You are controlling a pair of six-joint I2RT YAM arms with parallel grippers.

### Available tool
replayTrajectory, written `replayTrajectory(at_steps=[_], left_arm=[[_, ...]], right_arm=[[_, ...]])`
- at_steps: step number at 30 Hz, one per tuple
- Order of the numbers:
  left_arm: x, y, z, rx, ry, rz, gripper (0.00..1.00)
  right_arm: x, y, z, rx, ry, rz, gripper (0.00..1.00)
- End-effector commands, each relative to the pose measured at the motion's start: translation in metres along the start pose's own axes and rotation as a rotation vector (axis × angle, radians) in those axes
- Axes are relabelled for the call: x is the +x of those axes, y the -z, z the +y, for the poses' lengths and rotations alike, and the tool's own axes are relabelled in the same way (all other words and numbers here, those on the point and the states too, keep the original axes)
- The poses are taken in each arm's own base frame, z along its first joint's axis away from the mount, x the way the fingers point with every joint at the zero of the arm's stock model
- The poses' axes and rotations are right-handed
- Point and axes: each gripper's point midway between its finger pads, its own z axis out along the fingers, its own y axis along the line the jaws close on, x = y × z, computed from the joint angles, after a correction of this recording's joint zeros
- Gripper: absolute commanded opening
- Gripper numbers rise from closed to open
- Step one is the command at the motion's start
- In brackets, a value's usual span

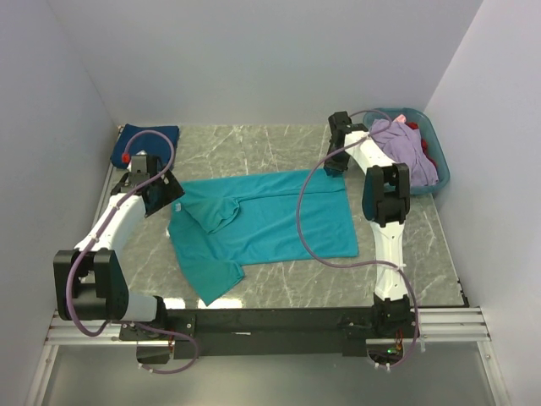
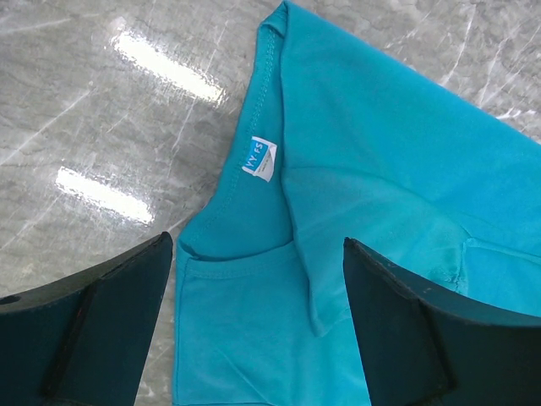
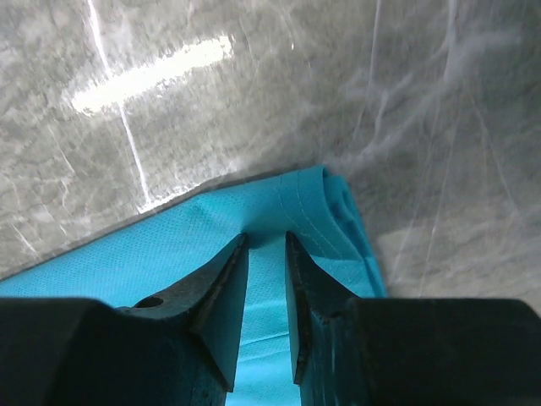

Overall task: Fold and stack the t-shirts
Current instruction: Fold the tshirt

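- The teal t-shirt lies spread mid-table, its collar toward 9 o'clock.
- The left claw hangs wide open over the collar label, gripping nothing.
- The right claw sits at the hem corner toward 2 o'clock, its fingers nearly together. I cannot tell whether they pinch cloth.
- Likely step: finishing the first fold. Next, both claws need firm pinches on the cloth edges, then carry them across together.

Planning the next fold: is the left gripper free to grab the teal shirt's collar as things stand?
Probably yes: the left gripper hangs open over the collar of the teal shirt, a finger each side, nothing lying on it.
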Motion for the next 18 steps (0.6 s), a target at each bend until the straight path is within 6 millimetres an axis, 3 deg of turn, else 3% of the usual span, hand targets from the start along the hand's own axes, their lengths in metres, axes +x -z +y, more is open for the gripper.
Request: replayTrajectory(at_steps=[1,7,9,13,14,16,17,18], left_arm=[[-0.004,-0.003,0.003,-0.009,-0.015,-0.022,0.88],[-0.003,-0.006,0.003,-0.012,-0.016,-0.015,0.88],[-0.001,-0.006,0.003,-0.014,-0.016,-0.009,0.88],[0.007,-0.004,0.005,-0.016,-0.004,0.020,0.89],[0.007,-0.001,0.005,-0.014,0.003,0.021,0.90],[0.014,0.005,0.008,-0.023,0.009,0.051,0.90],[0.014,0.011,0.007,-0.015,0.019,0.050,0.90],[0.017,0.015,0.008,-0.014,0.021,0.059,0.89]], right_arm=[[-0.016,-0.002,0.003,-0.021,0.036,-0.035,0.31],[-0.034,-0.004,0.003,-0.056,0.044,-0.072,0.29],[-0.046,0.005,0.004,-0.073,0.039,-0.112,0.30],[-0.058,0.039,0.005,-0.095,0.036,-0.181,0.38],[-0.068,0.062,0.005,-0.110,0.030,-0.233,0.39],[-0.055,0.068,-0.004,-0.090,0.018,-0.222,0.41],[-0.058,0.092,-0.006,-0.104,0.006,-0.264,0.42],[-0.040,0.087,-0.015,-0.083,-0.005,-0.226,0.43]])
